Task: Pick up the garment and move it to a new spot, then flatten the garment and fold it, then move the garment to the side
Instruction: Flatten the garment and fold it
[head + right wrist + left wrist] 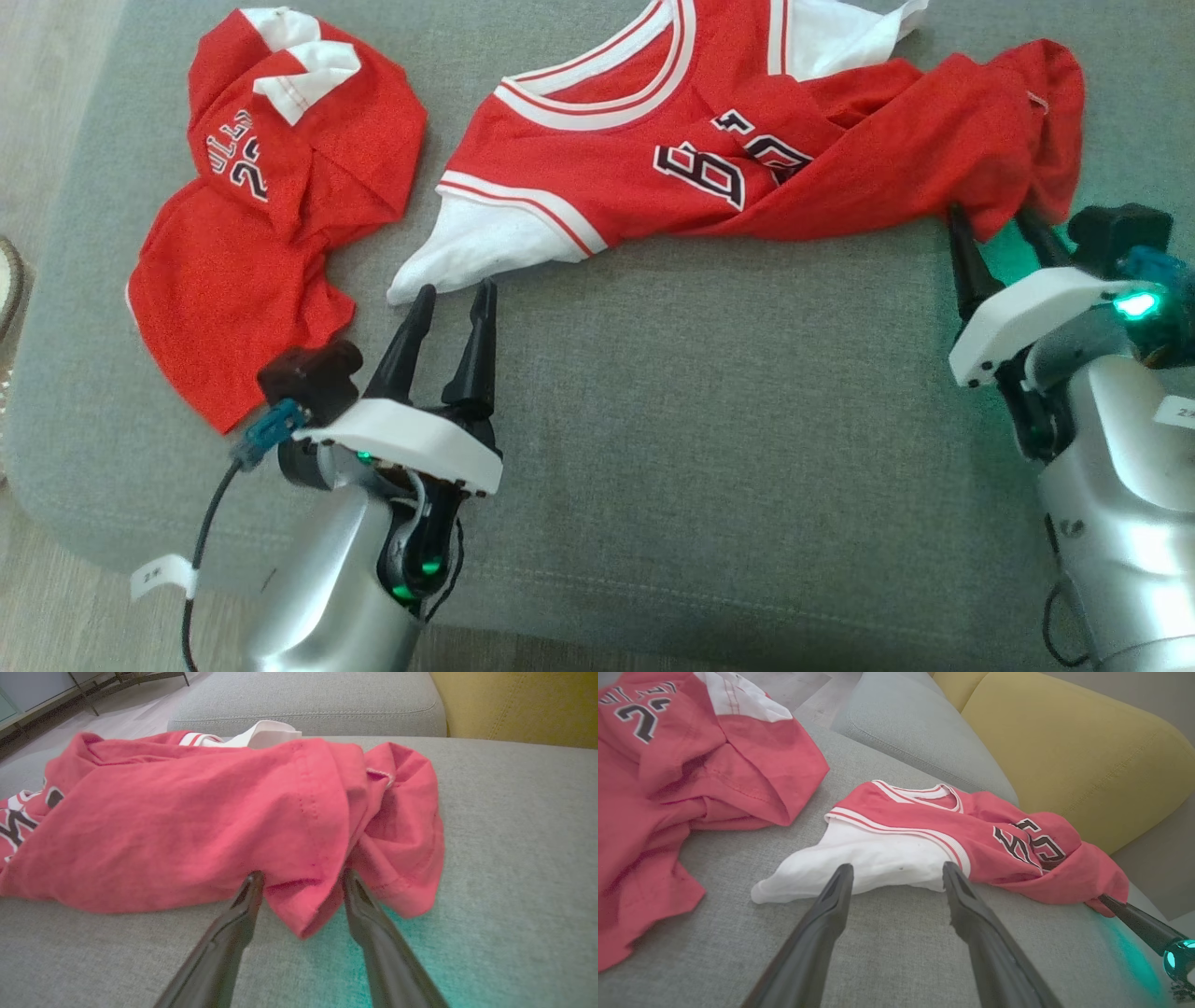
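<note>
Your jersey point(653, 177) lies crumpled on the cushion point(700, 420). Left tool point(457, 287): spread wide, tips just at the jersey's white sleeve. Right tool point(301, 875): fingers apart, straddling the jersey's red hem (a fold sits between them). Second jersey point(280, 215) lies left of it.

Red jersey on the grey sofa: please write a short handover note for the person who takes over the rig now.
Left gripper: jaws open, tips at the white sleeve of the jersey.
Right gripper: jaws open around a fold of its red hem, not clamped.
The jersey lies crumpled on the grey sofa; a second red jersey lies bunched on the robot's left.
Done: nothing lifted or folded.
To do: grip, move, flatten, fold, set aside.
</note>
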{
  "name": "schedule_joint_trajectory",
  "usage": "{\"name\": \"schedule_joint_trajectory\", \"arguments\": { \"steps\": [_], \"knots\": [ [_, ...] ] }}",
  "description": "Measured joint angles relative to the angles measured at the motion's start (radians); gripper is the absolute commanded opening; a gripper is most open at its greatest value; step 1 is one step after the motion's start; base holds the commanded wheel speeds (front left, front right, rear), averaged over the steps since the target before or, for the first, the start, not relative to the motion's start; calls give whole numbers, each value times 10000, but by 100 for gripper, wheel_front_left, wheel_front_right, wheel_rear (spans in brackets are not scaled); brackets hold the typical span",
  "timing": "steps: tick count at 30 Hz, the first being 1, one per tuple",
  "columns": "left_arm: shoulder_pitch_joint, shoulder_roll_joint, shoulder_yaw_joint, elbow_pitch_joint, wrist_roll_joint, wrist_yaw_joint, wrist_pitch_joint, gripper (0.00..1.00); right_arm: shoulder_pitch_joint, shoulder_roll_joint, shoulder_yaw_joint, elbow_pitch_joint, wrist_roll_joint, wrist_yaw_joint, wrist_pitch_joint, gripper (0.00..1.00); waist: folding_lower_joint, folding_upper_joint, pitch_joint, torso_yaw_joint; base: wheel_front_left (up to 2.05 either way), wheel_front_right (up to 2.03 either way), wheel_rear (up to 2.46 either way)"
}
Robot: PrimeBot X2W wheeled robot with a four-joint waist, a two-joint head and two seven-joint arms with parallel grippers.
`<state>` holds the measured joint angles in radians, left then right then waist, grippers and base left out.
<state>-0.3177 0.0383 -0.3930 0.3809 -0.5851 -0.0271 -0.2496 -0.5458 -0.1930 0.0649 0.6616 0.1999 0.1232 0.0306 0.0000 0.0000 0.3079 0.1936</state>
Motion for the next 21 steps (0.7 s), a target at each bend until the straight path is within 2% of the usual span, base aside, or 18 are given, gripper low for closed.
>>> {"name": "schedule_joint_trajectory", "arguments": {
  "steps": [1, 11, 16, 21],
  "knots": [
    [-12, 0, 21, 2, 0, 2, 0, 100, 0, 0, 79, 38, 15, 0, -61, 0, 0, 0, -1, -17, 0, 0, 0],
    [-32, -2, 77, 105, -2, 6, 0, 100, 52, -146, 598, 94, 10, 0, -430, 0, 0, 0, -360, -368, 0, 0, 0],
    [18, 0, 115, 132, -2, 23, 0, 100, 398, -414, 667, -719, 199, 0, -418, 0, 0, 0, -738, -642, 0, 0, 0],
    [163, 0, 169, 130, -79, 100, 0, 100, 1144, -913, 855, -1964, 696, 2, 280, 0, 0, 0, -1163, -971, 0, 0, 0]
  ]
}}
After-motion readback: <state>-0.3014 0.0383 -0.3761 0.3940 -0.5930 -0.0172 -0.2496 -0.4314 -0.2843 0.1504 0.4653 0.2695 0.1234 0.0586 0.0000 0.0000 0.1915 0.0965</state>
